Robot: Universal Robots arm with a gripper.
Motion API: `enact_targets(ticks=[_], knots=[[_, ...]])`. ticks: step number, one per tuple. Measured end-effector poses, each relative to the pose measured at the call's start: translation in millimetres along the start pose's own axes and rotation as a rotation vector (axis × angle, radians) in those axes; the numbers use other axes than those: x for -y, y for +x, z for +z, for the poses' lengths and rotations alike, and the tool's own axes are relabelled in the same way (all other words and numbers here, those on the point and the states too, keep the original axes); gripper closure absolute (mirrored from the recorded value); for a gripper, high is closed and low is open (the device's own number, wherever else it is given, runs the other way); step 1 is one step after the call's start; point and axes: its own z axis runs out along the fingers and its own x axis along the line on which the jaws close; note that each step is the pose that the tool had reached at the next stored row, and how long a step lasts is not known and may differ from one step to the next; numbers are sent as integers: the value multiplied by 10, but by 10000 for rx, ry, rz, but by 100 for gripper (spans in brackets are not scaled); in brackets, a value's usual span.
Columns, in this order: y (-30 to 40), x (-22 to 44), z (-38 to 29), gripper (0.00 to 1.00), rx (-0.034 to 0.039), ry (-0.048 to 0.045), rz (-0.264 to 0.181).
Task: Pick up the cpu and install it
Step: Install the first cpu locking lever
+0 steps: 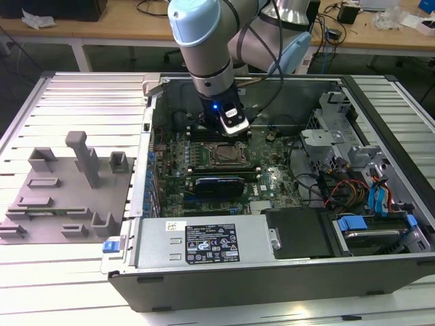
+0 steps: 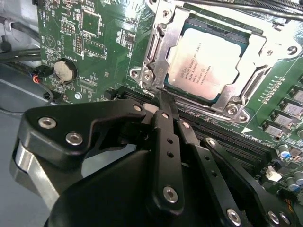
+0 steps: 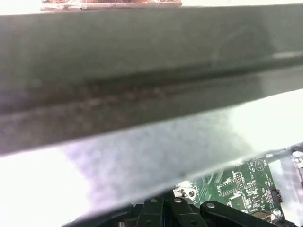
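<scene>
While seated inside the metal socket frame [image 2: 158, 56] on the green motherboard [image 2: 102, 42], cpu [image 2: 206, 61] lies flat, silvery plate up. Pincer [image 2: 163, 101] clenched on nothing, fingertips together just beside the frame's edge, apart from the chip. In the exterior view, arm [image 1: 204, 47] reaching down into the open computer case [image 1: 272, 265], above the socket. Grey fixture blocks [image 1: 75, 187] well apart at the exterior view's left, on the slatted surface [image 1: 88, 102].
</scene>
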Motion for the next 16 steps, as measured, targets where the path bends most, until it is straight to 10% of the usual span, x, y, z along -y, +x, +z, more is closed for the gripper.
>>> enact_targets(ticks=[7, 16], knots=[[-40, -23, -99, 89, -36, 34, 0], [-68, -20, -101, 89, -635, 958, 171]])
